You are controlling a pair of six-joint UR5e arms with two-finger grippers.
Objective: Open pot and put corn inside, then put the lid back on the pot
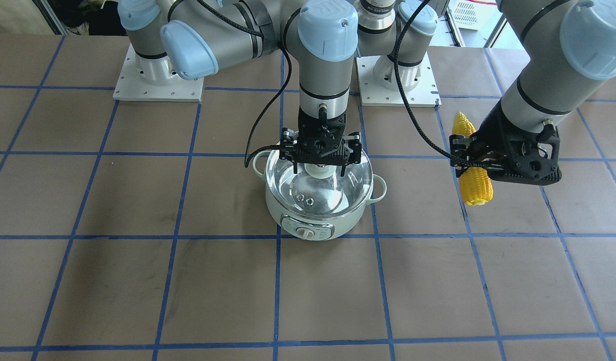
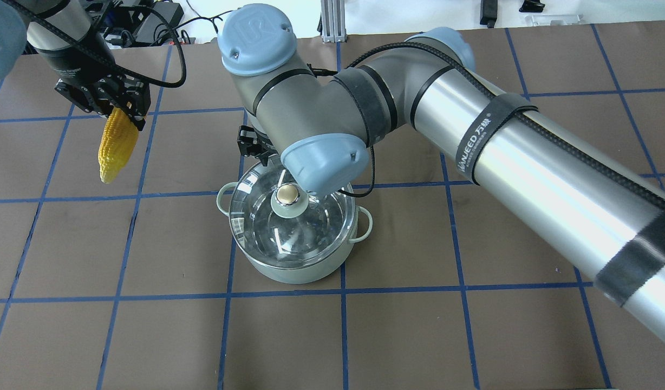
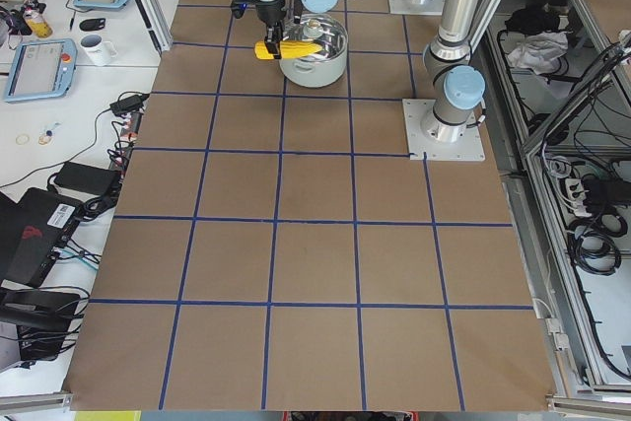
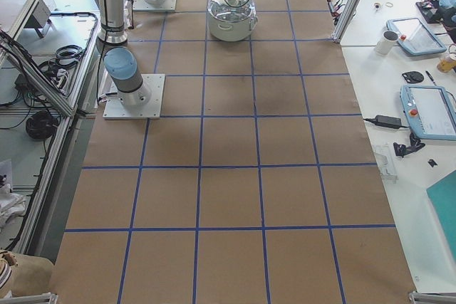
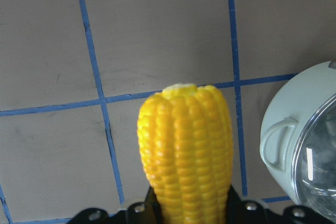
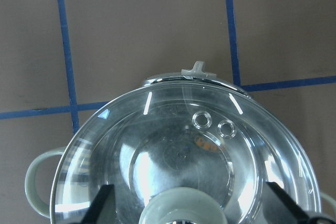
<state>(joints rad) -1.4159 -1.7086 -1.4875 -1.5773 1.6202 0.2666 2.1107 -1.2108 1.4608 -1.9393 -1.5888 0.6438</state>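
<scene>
Mint-green pot [image 1: 283, 210] shut under its lid, corn held ready in the air

The round enamel-smooth pot, with loop handles and a front dial, stood on the brown paper table [image 1: 137, 200] with its blue tape grid; nothing of the task looked done, so I judged that opening, loading and re-lidding were all left. The clear domed glass lid [image 1: 338, 193] sat on the rim, showing the shiny steel inside. In the overhead view the bright yellow corn [image 2: 115, 149], bumpy-kernelled and tapering, hung clear of the table at about ten o'clock from the pot, pinched around its middle by the left gripper [image 2: 128, 111]. The right gripper [image 6: 190, 203] was over the lid, its fingers spread wide at three and nine o'clock of the beige-topped knob [image 2: 288, 195], not yet closed on it
</scene>
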